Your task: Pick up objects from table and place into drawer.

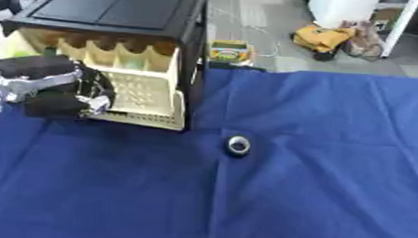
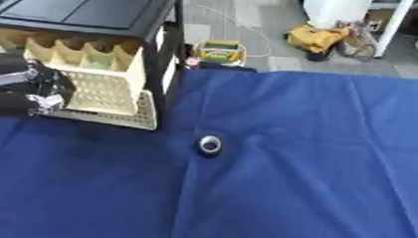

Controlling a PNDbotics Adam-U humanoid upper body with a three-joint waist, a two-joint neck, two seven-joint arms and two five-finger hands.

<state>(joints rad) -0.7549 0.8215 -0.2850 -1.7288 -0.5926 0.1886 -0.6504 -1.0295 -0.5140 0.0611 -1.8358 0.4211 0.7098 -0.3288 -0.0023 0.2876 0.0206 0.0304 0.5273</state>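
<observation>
The left hand [image 1: 61, 88] is seen at the front of the open cream drawer [image 1: 144, 86], its finger state not discernible, while a small round object [image 1: 239, 145] is left lying on the blue-covered bench [image 1: 315, 169], not yet placed.

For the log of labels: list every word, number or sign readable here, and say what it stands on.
No text can be read.
Small green and yellow box on the floor behind the table: coloured print, too blurred to read.
Small round black and silver object on the blue cloth: no lettering made out.
</observation>
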